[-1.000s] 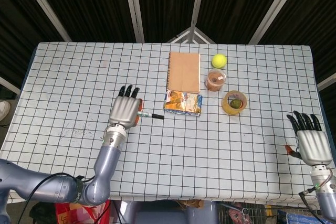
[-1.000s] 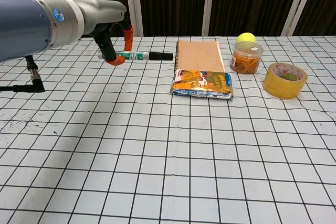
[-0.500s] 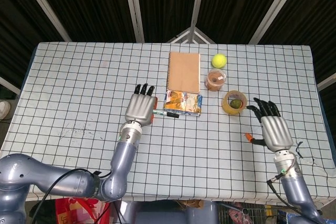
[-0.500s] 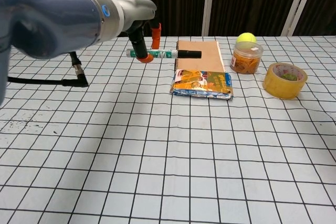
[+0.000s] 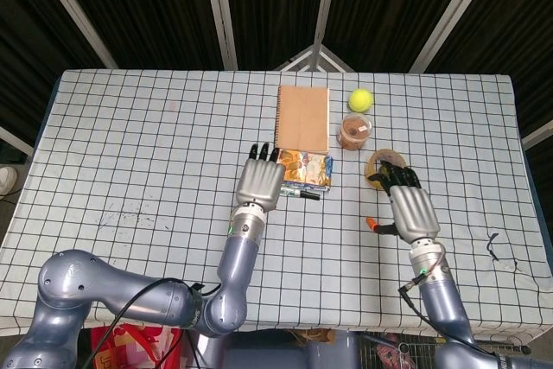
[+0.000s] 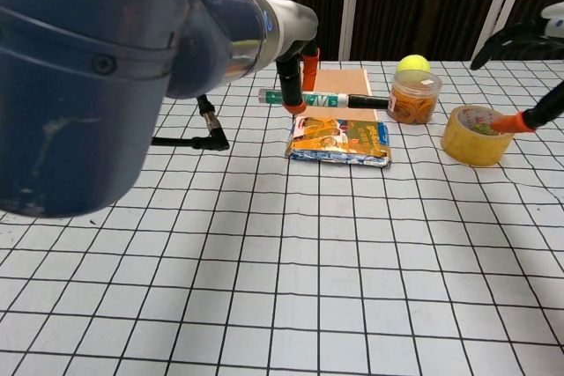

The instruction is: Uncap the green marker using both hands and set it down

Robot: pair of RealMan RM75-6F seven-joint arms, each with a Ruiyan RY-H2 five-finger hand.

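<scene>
Gripping green marker [image 6: 322,99] — left hand [image 5: 260,185].

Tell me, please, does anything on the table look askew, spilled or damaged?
Nothing stands out. The notebook, snack packet, tennis ball, tub and tape roll sit tidily; the left hand holds the capped green marker above the table.

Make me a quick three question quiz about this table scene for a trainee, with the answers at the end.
1. True or false: the cap is already off the green marker.
2. Which hand holds the marker?
3. The tennis ball lies nearest which thing: A the tape roll, B the plastic jar, C the snack packet?

Key: 1 false, the black cap is still on. 2 the left hand; the right hand is empty. 3 B.
</scene>
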